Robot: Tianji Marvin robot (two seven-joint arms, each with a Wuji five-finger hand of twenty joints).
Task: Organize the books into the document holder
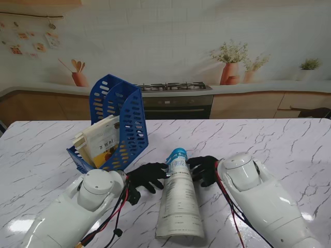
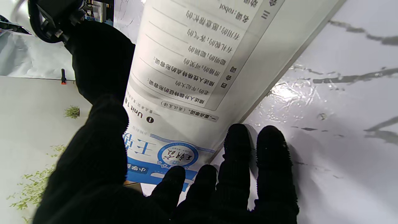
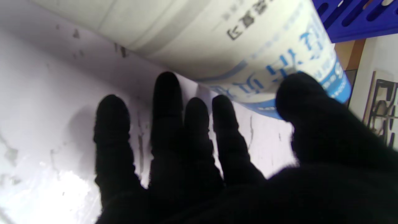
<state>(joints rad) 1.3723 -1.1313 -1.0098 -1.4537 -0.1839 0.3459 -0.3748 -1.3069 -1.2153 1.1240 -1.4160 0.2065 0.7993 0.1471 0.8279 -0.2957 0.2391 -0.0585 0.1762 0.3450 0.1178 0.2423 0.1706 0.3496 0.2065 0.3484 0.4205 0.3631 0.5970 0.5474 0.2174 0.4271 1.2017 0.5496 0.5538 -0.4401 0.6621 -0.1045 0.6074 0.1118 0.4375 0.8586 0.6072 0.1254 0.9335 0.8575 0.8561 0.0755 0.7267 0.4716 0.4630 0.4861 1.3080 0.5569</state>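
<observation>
The booklet [image 2: 199, 77] reads "Unit 1" and, seemingly, "robot".

Workbook [image 1: 179, 201] on table [image 1: 269, 144] between hands; document holder [image 1: 119, 119] farther, left, books [image 1: 101, 140] inside.

A kitchen setting is showing here, though the wall looks like a printed backdrop. Beyond the robot hands, a gas stove [image 1: 173, 87] and wooden cabinets [image 1: 248, 105] are lining the counter, with potted plants [image 1: 231, 62] standing behind the marble desk [image 1: 269, 139].

Blue holder [image 1: 124, 111], white blue-banded booklet [image 1: 179, 201], black-gloved fingers [image 1: 155, 171], white grey-veined marble table [image 1: 289, 144].
</observation>
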